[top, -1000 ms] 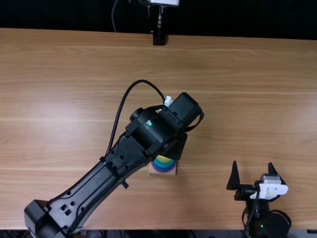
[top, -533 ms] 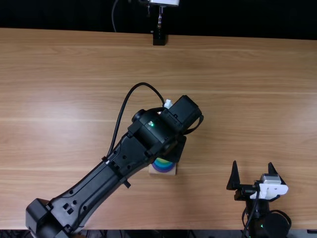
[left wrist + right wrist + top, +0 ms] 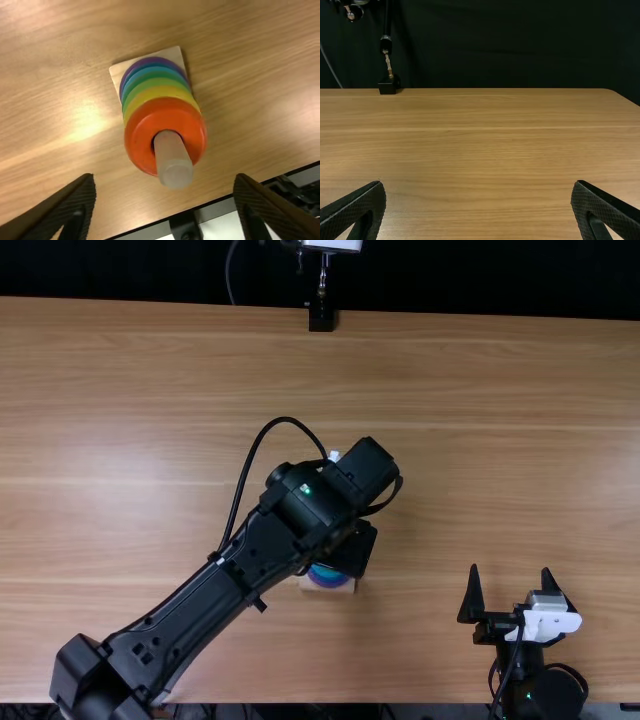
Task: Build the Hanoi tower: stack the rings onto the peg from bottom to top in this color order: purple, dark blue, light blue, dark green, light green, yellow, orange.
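spread wide over a ringed peg

a little below the centre of the top view, left gripper [image 3: 350, 550], partly under its own wrist; in the left wrist view, fingers [image 3: 81, 197] well apart, with the pale peg [image 3: 175, 162] in sight beyond. around the peg, an orange ring [image 3: 141, 130] on top, peg tip rising clear through its hole. stacked under that, in order down: yellow [image 3: 161, 92], light green [image 3: 155, 83], dark green [image 3: 151, 75], blue [image 3: 149, 68], purple [image 3: 155, 60]. too thin a blue edge to tell the two shades apart for certain. beneath everything, the square wooden base [image 3: 117, 73], flat on the table [image 3: 150, 390]. in the top view, base and lower rings just below the centre, peeking out from beneath the left gripper.

from the lower left corner up to the middle, left arm [image 3: 180, 620], stretched diagonally. at the lower right, right gripper [image 3: 511, 575], tips parted and aimed up the frame, well apart from the tower. at the upper edge, near the middle, a black stand [image 3: 321, 316].
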